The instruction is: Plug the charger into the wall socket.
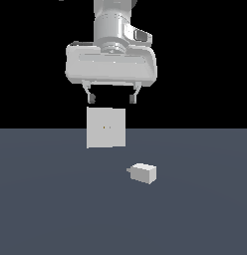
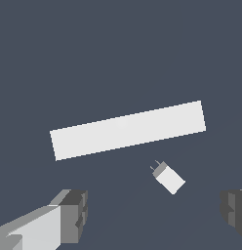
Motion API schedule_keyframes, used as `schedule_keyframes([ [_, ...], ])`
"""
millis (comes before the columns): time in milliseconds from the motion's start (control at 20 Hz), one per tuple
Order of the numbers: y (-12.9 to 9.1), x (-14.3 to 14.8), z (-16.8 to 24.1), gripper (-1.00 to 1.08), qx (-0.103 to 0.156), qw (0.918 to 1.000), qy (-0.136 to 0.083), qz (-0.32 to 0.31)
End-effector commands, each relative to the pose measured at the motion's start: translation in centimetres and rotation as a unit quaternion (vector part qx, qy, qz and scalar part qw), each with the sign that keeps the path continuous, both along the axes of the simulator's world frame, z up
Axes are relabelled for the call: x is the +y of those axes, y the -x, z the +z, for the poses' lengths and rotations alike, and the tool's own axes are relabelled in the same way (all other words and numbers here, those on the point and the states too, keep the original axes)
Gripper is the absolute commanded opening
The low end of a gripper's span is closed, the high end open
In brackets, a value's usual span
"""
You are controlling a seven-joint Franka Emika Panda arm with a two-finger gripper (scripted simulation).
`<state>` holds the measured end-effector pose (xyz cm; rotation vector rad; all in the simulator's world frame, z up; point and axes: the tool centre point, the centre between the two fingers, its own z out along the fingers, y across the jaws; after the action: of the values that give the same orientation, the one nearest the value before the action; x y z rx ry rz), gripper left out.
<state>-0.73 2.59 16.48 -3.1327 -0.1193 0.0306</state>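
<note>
Gripper point(image 1: 112, 98) hanging above the socket, charger loose on the bench.

The fingers point(image 1: 90, 97) are spread wide and hold nothing, high above the wall socket point(image 1: 106, 127), a flat white plate standing upright on the grey bench point(image 1: 56, 209) with two tiny holes at its centre. The charger point(image 1: 143, 173) lies on the bench near the socket, toward the exterior view's right and closer to that camera, apart from the plate, its short prong stub pointing to the exterior view's left.
</note>
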Motion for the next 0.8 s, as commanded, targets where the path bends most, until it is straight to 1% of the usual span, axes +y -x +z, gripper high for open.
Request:
schedule_keyframes([
  [0,0.0,0.0,0.0,1.0,0.0,1.0,0.0,0.0],
  [350,0.3,-0.2,-0.2,1.0,-0.006,0.9999,-0.003,0.012],
  [750,1.2,-0.7,-1.1,1.0,-0.028,0.9981,-0.013,0.053],
])
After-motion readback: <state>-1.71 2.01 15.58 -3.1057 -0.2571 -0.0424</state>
